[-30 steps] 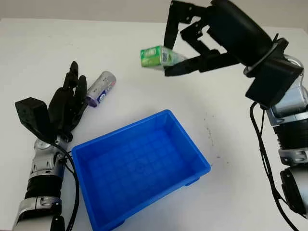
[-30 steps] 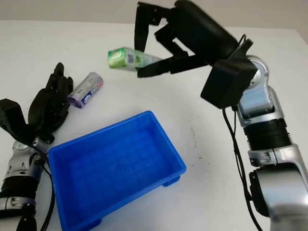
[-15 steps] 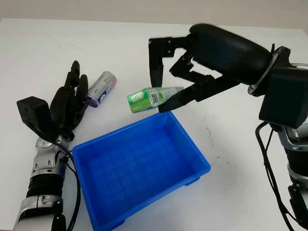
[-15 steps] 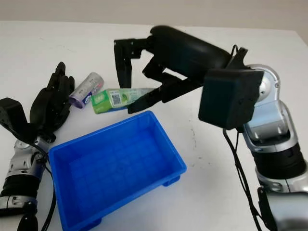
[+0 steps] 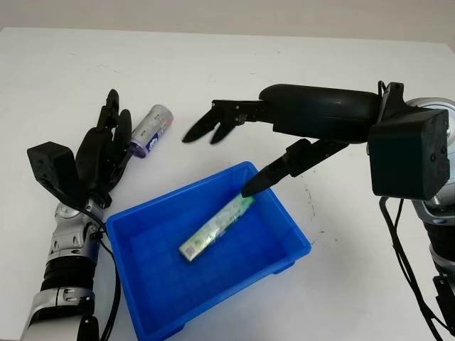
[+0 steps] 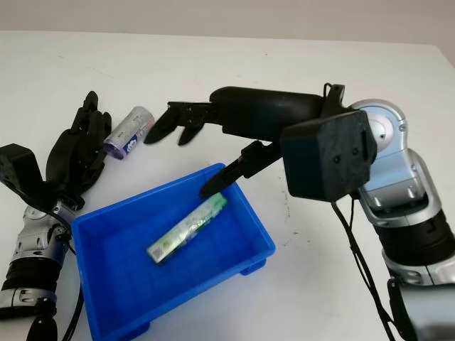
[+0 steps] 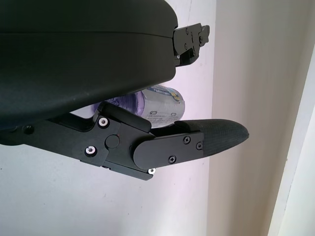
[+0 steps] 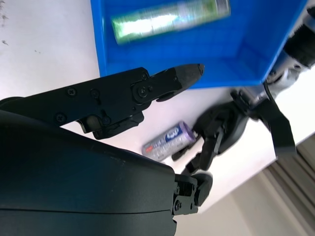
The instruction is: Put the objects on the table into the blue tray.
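While my right hand (image 5: 238,153) hangs open, holding nothing, over tray (image 5: 135,284) at 12 o'clock rim, green tube (image 5: 217,227) lies inside. Purple can (image 5: 150,130) remains on table, just beside my open left hand (image 5: 99,153) at 10 o'clock.

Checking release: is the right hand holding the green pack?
No: the green pack lies in the blue plastic tray; right hand open above.

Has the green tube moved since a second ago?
Yes. The green tube was held above the table behind the blue tray; now it lies inside it, released by the open right hand.
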Available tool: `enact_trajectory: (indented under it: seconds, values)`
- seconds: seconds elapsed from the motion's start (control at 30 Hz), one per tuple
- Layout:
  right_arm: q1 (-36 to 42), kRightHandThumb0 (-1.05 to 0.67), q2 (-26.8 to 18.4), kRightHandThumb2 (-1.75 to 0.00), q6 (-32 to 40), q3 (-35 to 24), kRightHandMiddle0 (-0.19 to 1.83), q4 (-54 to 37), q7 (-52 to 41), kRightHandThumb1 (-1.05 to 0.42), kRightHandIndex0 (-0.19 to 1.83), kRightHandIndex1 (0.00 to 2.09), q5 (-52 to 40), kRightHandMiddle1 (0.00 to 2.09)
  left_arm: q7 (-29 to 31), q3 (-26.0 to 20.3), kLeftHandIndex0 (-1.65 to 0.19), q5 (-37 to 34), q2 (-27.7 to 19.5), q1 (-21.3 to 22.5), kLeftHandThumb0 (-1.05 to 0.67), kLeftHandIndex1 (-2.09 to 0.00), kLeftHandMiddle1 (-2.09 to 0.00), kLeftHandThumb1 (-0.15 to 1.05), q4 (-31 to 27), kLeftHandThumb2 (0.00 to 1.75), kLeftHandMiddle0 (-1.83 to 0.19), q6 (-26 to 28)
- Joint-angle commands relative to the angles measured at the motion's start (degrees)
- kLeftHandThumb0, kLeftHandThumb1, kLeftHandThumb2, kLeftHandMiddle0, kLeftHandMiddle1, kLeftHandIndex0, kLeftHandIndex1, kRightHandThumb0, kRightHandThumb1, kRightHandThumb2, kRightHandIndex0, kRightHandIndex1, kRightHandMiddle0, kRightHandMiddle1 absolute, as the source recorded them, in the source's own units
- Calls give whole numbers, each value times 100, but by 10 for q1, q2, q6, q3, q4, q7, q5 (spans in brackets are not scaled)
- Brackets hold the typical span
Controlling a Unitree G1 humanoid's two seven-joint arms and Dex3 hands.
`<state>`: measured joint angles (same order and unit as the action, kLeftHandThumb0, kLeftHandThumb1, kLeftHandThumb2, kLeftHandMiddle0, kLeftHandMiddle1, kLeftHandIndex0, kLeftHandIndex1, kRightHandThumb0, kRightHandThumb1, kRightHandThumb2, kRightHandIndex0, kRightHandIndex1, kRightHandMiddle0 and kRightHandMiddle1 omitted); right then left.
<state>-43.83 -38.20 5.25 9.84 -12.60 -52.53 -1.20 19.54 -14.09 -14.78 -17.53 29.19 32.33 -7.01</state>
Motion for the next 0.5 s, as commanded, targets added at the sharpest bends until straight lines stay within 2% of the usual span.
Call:
enact_trajectory:
  seconds: [0.0, 0.1, 0.2, 0.3, 0.37, 0.47]
  values:
    - [-5, -42, 12, -7, 12, -17, -19, 2, 17, -104, -19, 6, -9, 4, 2, 0, 19, 1, 4, 6, -75, 0, 0, 105, 2, 55, 19, -7]
    - [-1, -39, 31, -14, 30, -36, -18, 9, 59, -105, -15, 5, -12, 2, 1, 1, 19, 1, 5, 7, -75, 0, 0, 105, 5, 55, 19, -8]
    - [-6, -44, 48, -23, 47, -64, -18, 34, 95, -105, -17, 4, -26, 2, 1, 2, 19, 2, 6, 7, -75, 0, 0, 105, 6, 54, 19, -10]
    - [-22, -58, 63, -32, 15, -92, -16, 105, 150, -105, -18, 2, -18, 3, 3, 1, 19, 1, 5, 5, -75, 0, 0, 105, 6, 55, 19, -12]
    - [-41, -65, 57, -45, -15, -98, -12, 161, 192, -105, -14, 5, 16, 5, 3, 2, 19, 2, 4, 3, -76, 0, 0, 105, 4, 55, 19, -13]
    - [-70, -66, 67, -55, 7, -126, -15, 249, 238, -105, -17, 3, 9, 4, 2, 0, 19, 1, 3, 0, -76, 0, 0, 105, 2, 56, 19, -10]
